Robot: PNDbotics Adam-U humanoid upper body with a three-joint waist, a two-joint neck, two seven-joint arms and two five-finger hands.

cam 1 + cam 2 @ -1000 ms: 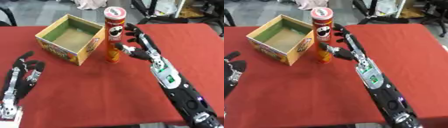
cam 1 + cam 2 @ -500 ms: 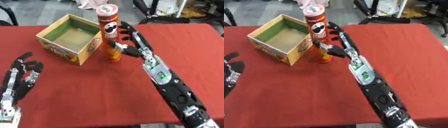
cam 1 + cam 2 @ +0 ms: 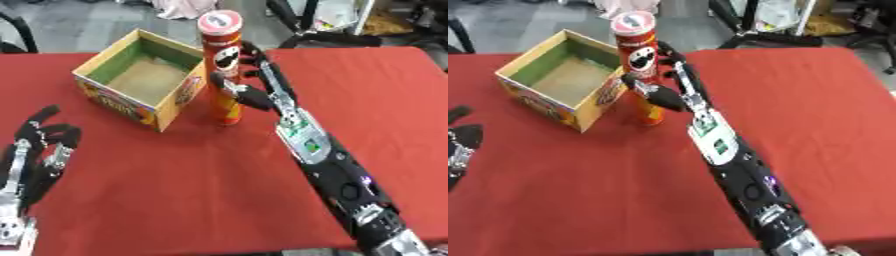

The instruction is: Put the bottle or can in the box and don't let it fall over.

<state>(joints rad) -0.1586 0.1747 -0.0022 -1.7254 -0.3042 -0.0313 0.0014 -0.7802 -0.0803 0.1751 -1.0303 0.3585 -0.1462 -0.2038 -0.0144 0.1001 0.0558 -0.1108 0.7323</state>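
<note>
A tall red chip can point(image 3: 224, 75) with a white lid stands on the red table, close against the right corner of an open yellow cardboard box point(image 3: 140, 80). My right hand point(image 3: 267, 90) is open around the can's middle: the thumb crosses its front and the fingers point(image 3: 261, 62) curl behind it. The can's top leans slightly left, over the box's corner; its base is by the box's right wall. I see nothing inside the box. My left hand point(image 3: 39, 150) lies open at the lower left, far from both.
The red tablecloth point(image 3: 201, 190) stretches wide in front of the box and to the right of my arm. Chair legs and clutter stand on the floor beyond the far table edge point(image 3: 350, 48).
My right hand has moved left and is open around the can. The can's top has tipped a little towards the box. The left hand has stayed put.
</note>
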